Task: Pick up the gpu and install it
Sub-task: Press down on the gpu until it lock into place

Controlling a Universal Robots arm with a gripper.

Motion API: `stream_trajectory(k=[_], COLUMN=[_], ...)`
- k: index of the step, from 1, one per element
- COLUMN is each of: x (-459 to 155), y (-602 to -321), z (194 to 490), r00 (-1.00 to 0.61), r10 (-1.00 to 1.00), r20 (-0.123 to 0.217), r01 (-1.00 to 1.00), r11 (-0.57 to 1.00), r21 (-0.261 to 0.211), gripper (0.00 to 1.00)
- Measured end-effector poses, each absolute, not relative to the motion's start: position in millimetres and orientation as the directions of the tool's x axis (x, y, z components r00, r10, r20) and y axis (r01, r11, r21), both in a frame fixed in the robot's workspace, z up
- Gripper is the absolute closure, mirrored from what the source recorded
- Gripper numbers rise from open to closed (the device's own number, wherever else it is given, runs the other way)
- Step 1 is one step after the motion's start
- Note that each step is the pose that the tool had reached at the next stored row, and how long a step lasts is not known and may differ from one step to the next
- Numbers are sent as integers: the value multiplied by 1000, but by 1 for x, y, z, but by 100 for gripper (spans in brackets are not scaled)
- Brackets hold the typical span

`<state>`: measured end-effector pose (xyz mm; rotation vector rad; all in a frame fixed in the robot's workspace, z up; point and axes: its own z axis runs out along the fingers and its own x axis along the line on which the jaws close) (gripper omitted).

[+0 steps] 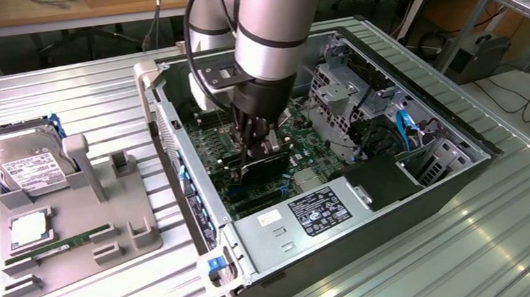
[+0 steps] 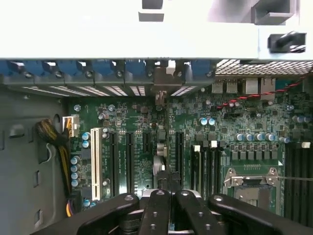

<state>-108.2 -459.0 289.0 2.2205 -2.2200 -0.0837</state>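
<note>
The gripper (image 1: 257, 147) is down inside the open computer case (image 1: 453, 170), clamped tight on the gpu (image 1: 264, 166). The card stands on edge over the motherboard (image 2: 137, 147), long axis running along the slots toward the case's rear wall. In the wrist view it is a thin dark sliver (image 2: 164, 161), mostly hidden by the fingers (image 2: 156, 210). On the ribbed metal table (image 1: 441, 262), a grey holder (image 1: 83, 224) carries a hard drive (image 1: 23, 169) and RAM stick (image 1: 53, 249).
</note>
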Motion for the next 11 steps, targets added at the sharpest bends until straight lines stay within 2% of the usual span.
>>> stream_trajectory(k=[4,11], x=[-108,-108], y=[-459,-459], z=[305,307], r00=[0,0], r10=[-999,-999], r20=[-37,-37], r01=[-999,-999], r11=[-1,-1], r21=[38,38], gripper=[87,87])
